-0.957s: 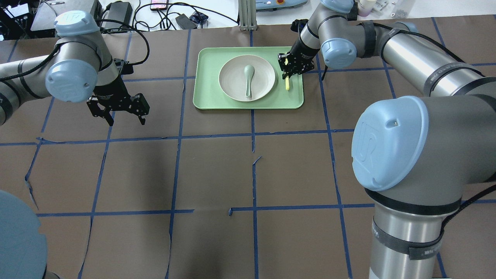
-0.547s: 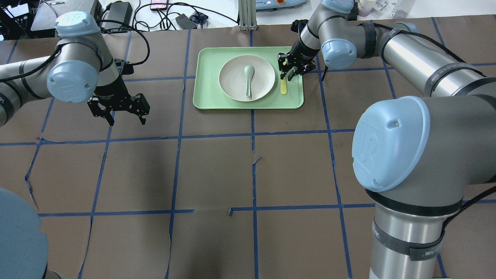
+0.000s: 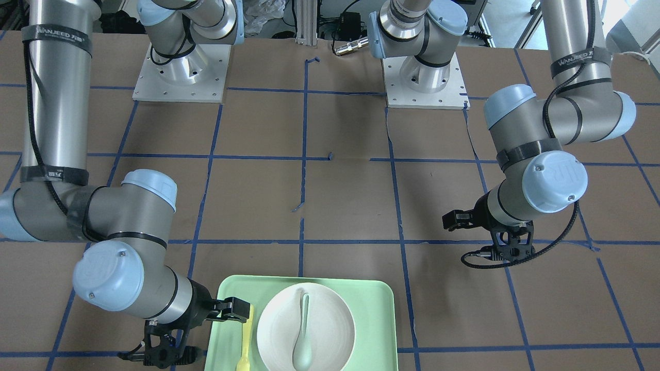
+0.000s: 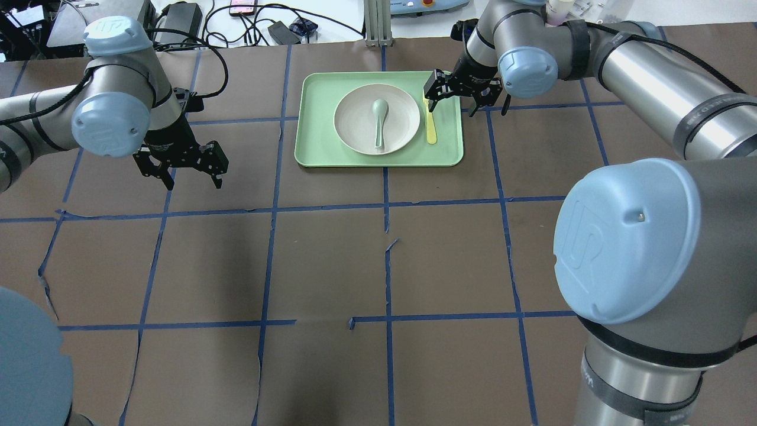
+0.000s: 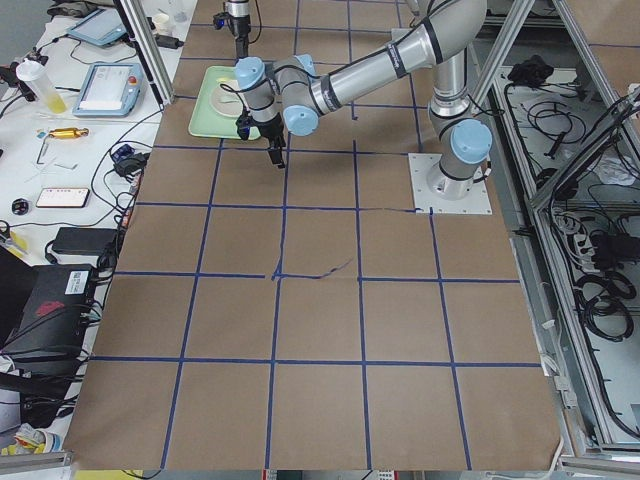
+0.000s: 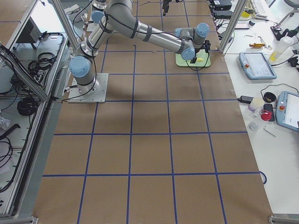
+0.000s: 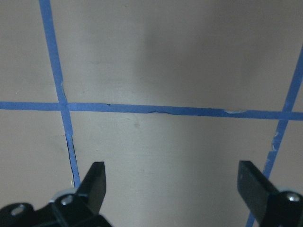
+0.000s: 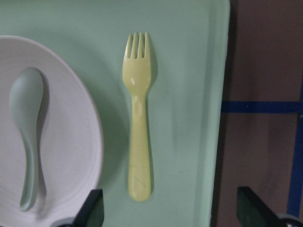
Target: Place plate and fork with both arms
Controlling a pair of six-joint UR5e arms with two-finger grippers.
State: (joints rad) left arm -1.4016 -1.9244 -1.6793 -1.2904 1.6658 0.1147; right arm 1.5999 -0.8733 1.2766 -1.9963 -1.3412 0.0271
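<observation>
The off-white plate [image 4: 355,121] sits in the middle of the pale green tray [image 4: 319,148]. The yellow fork [image 4: 431,127] lies flat on the tray just right of the plate, tines pointing to the far edge; the right wrist view shows it free [image 8: 138,123], beside the plate [image 8: 71,142]. My right gripper [image 4: 452,106] is open and empty, hovering over the fork's handle at the tray's right rim. My left gripper [image 4: 193,184] is open and empty over bare brown paper, well left of the tray; it also shows in the left wrist view [image 7: 174,182].
A mint-green spoon [image 4: 378,121] lies in the plate. The table is covered in brown paper with a blue tape grid [image 4: 387,204]. Cables and devices [image 4: 248,23] lie beyond the far edge. The arm bases [image 3: 423,77] stand at the robot's side.
My right gripper has opened and let go of the fork, which now lies flat on the tray beside the plate. The gripper has turned and drawn back slightly. The left arm has not moved.
</observation>
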